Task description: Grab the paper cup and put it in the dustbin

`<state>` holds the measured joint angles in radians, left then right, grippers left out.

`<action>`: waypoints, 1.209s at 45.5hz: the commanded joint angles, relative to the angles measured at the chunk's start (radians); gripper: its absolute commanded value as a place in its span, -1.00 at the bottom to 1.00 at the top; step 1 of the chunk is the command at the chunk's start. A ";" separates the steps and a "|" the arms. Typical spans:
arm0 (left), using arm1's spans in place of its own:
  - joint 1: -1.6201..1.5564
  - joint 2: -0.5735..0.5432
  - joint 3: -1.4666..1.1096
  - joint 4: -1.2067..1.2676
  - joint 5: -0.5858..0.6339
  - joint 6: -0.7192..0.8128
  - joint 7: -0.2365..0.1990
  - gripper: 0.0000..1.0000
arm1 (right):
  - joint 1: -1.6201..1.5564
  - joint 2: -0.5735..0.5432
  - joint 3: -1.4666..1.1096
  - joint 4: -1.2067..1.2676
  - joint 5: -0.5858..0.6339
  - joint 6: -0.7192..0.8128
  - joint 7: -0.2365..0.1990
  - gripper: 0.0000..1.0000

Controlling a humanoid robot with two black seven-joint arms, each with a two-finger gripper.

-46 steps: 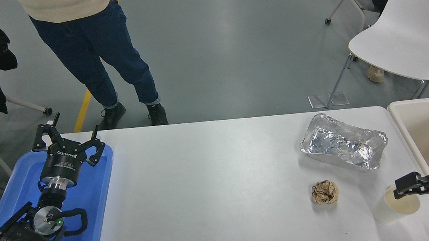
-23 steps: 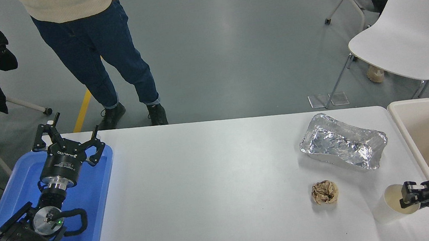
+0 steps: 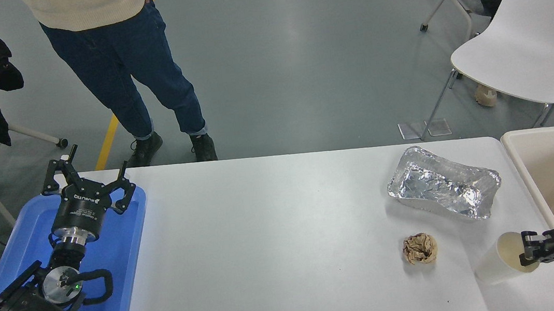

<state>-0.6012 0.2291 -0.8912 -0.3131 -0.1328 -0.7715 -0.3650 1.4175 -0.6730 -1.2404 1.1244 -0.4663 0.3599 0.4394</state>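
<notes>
Upright paper cup [image 3: 498, 266] mouth faces up, right hand [image 3: 530, 255] pinching its rim

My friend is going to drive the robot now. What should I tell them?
Right tool: closed on the rim of the paper cup, near the table's right edge.
Left tool: open, parked over the blue tray.
The dustbin stands just right of the table, beside the cup.
Done: the cup looks gripped. It looks upright; I cannot tell whether it has left the table.
Left: carry it right over the bin and let go.
</notes>
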 commanded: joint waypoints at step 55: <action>0.000 -0.001 0.000 0.000 -0.001 0.000 0.003 1.00 | 1.055 0.056 -0.421 0.278 -0.037 0.426 0.004 -1.00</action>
<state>-0.6014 0.2286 -0.8912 -0.3130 -0.1321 -0.7714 -0.3619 2.4132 -0.6320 -1.6393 1.4017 -0.5070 0.7814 0.4434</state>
